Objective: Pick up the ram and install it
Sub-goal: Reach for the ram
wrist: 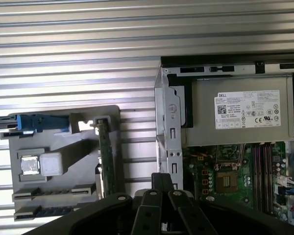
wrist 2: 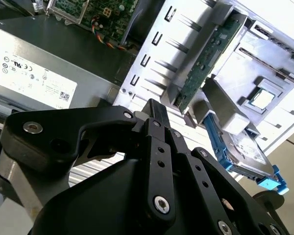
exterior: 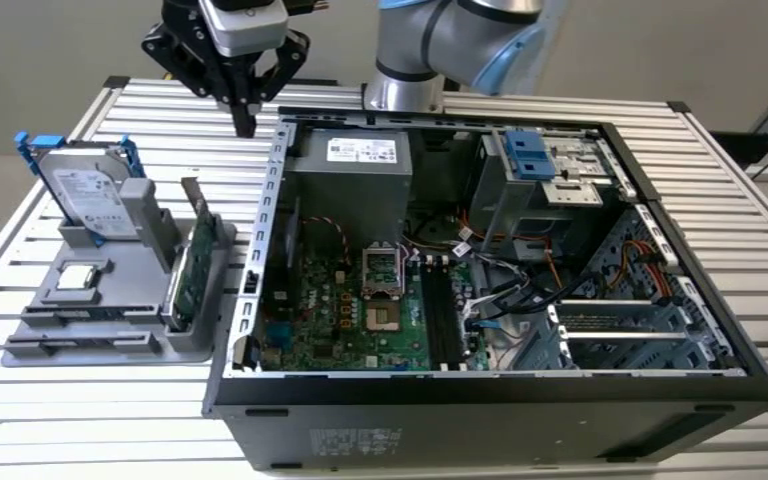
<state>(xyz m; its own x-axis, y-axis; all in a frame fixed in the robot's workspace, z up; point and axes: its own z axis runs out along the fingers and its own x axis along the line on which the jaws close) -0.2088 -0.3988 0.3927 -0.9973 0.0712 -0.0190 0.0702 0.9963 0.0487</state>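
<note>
The ram is a long, thin dark stick standing on edge in the grey holder, in the low slots along its front. In both wrist views the ram shows edge-on in its slot. My gripper hangs above the slatted table beyond the holder's far end, beside the case's rear corner. Its fingers are shut together with nothing between them. The gripper is well apart from the ram.
The open computer case lies at the exterior view's right, with power supply, motherboard and dark memory slots. The holder also carries a silver hard drive with blue rails and a processor chip.
</note>
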